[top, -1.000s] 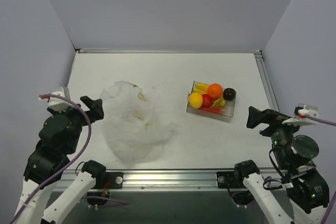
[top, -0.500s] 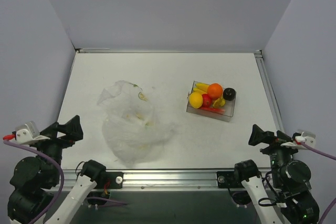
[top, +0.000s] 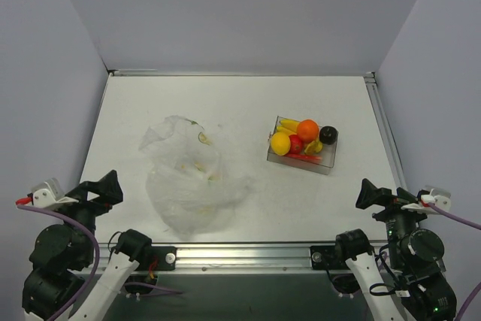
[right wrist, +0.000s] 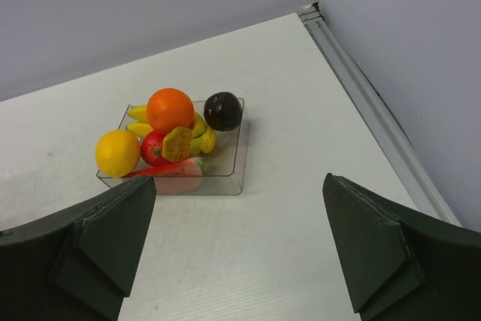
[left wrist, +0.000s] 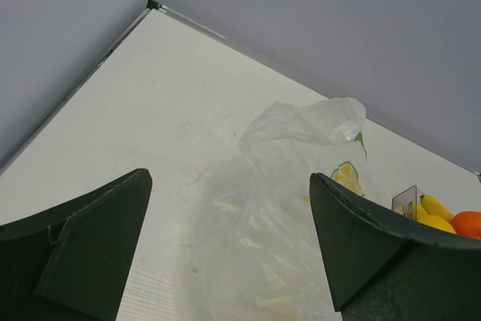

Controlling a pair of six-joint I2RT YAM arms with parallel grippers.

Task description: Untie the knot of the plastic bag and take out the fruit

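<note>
my left hand [top: 105,186] and right hand [top: 370,193] have pulled back, both released, empty. the plastic bag [top: 192,186] lies slack on the bench [top: 225,99], the fruit [top: 301,139] in the clear box [top: 329,162]: task seems done.

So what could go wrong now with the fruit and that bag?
The fruit is heaped up in the clear box, with the orange ball on top. A bump to the box might send it rolling out. The plastic bag lies loose and crumpled not far from the open left gripper. If that arm swings forward, it could snag the thin bag and drag it along.
</note>
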